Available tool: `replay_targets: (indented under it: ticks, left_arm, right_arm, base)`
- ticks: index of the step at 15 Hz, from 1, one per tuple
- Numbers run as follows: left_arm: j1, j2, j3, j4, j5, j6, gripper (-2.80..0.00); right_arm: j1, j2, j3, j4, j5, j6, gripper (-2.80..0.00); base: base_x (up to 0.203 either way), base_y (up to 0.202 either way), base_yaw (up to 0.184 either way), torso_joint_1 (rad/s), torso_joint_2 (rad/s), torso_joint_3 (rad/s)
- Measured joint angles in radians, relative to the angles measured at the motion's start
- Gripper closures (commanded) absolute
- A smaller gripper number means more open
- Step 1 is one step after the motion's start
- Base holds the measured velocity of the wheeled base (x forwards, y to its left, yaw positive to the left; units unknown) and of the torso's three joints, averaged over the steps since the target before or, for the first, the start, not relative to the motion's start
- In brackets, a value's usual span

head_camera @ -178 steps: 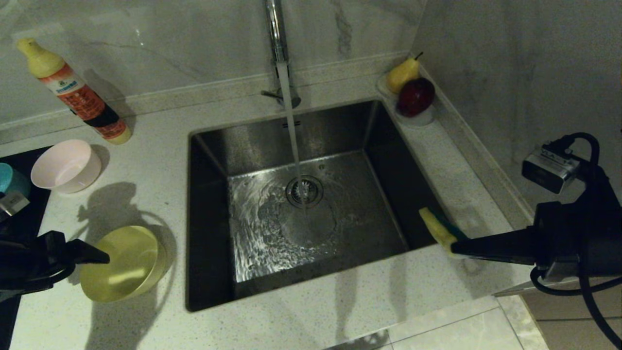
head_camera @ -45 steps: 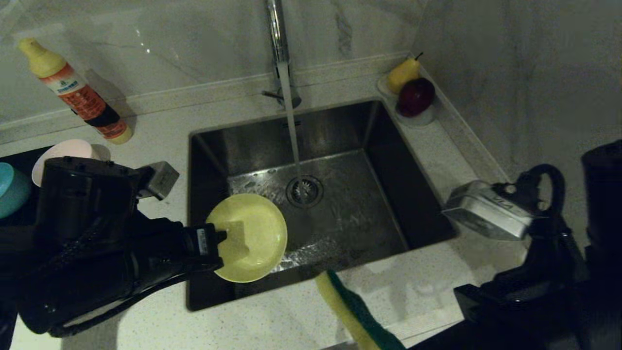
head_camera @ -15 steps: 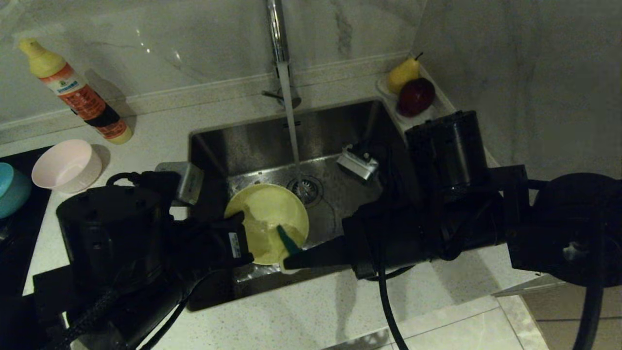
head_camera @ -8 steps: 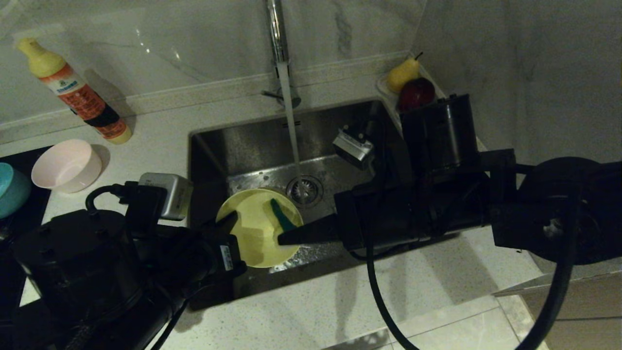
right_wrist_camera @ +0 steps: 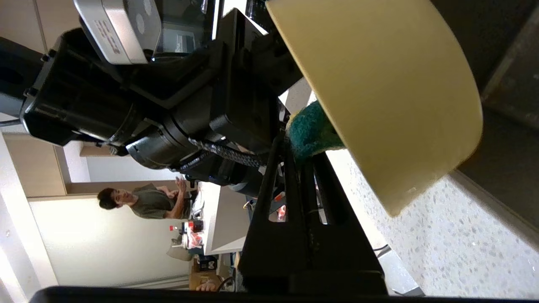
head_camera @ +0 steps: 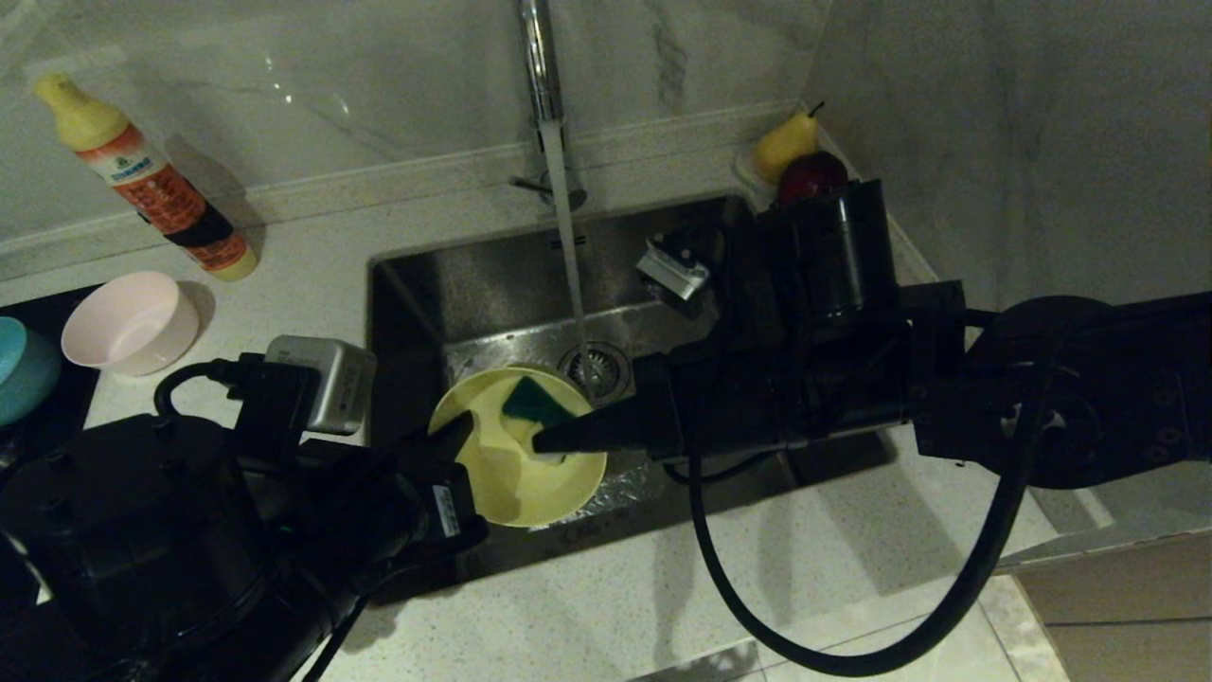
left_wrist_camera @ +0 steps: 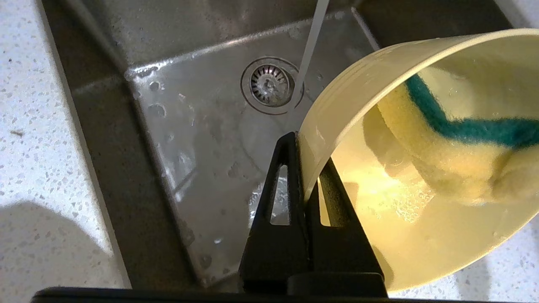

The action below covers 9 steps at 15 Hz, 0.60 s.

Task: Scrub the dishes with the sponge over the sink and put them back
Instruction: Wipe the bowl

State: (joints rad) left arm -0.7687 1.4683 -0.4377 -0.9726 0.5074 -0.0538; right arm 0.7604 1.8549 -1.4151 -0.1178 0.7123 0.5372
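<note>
Right end effector (head_camera: 542, 441) clenched on the sponge (head_camera: 532, 402), foam pressed inside the yellow bowl (head_camera: 530, 478); left end effector (left_wrist_camera: 304, 147) pinching that bowl's rim, bowl tilted over the sink (head_camera: 417, 284) near its front edge, just short of the drain and the running stream; judged mid-scrub; best to keep the rim grip firm, sweep the sponge round wall and floor with steady pressure, stay above the basin so drips fall in; pink bowl (head_camera: 130, 323) and blue bowl (head_camera: 21, 369) wait at the desk's left edge.
</note>
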Motion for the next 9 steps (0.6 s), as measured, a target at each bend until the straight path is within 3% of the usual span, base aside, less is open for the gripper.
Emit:
replay_targets:
  ticks: [9]
  left_arm:
    - [0.000,0.001,0.012,-0.001,0.003,-0.011,0.00]
  right_arm:
    - [-0.005,-0.065,0.022,0.012,-0.001,0.000,0.00]
  base:
    - [0.000,0.000,0.000,0.000,0.00,0.000]
